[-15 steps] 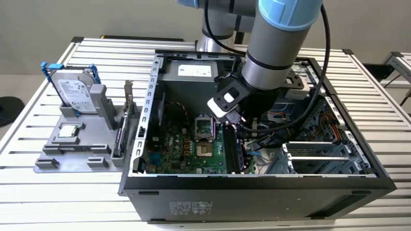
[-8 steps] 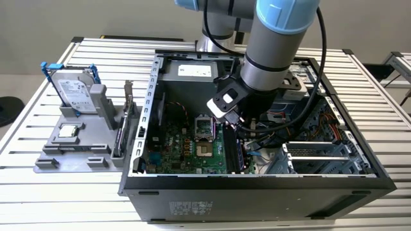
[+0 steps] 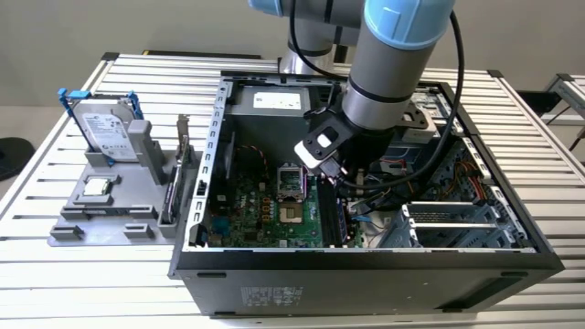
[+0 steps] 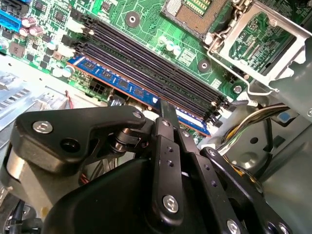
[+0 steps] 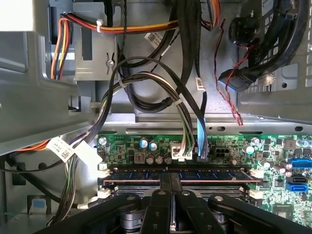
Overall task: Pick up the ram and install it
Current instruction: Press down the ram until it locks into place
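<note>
Fingers (image 5: 171, 192): drawn close together, tips pinching the top edge of the ram at its middle; same narrow grip seen in the second wrist view (image 4: 168, 114).
Gripper (image 3: 352, 181): lowered inside the open computer case, just above the motherboard, in the exterior view.
Ram (image 5: 178, 175): long blue stick with dark chips, lying along the outermost memory slot, level end to end, held between the fingers; in the second wrist view (image 4: 114, 78) parallel to and just beside the empty slots; fully seated or not, cannot tell.
Memory slots (image 4: 146, 58): black, empty, side by side between the ram and the processor socket.
Processor socket (image 4: 195, 12): open, metal retention frame (image 4: 261, 41) tilted up beside it.
Motherboard (image 3: 265, 205): green, flat on the floor of the case.
Cables (image 5: 161, 83): black, grey and orange bundles hanging beyond the ram.
Computer case (image 3: 366, 274): black, side open, resting on the slatted table (image 3: 92, 274).
Grey holder (image 3: 109, 205): on the table toward the exterior view's left, well apart from the case, carrying a hard drive (image 3: 105, 133) upright.
</note>
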`<state>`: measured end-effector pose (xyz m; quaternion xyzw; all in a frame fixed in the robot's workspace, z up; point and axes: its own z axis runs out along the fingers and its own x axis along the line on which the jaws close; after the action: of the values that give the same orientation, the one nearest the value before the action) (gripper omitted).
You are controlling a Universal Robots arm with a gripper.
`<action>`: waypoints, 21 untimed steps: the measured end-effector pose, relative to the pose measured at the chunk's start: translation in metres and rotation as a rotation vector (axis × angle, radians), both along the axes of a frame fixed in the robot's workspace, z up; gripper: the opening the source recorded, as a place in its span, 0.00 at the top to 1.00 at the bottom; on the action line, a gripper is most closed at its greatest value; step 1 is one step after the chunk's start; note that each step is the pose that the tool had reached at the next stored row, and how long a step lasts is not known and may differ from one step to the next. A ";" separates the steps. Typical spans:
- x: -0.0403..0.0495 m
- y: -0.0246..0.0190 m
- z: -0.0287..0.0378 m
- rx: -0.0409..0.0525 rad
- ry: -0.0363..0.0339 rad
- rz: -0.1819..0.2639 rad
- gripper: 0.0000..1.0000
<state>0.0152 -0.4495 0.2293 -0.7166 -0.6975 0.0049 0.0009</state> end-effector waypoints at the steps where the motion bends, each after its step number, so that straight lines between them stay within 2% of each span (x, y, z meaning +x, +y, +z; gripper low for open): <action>1: 0.0000 0.0000 -0.0004 0.0005 -0.0001 0.000 1.00; 21: 0.0000 0.0000 -0.0051 0.0020 0.0001 0.000 1.00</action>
<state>0.0152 -0.4496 0.2242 -0.7166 -0.6975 0.0043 0.0017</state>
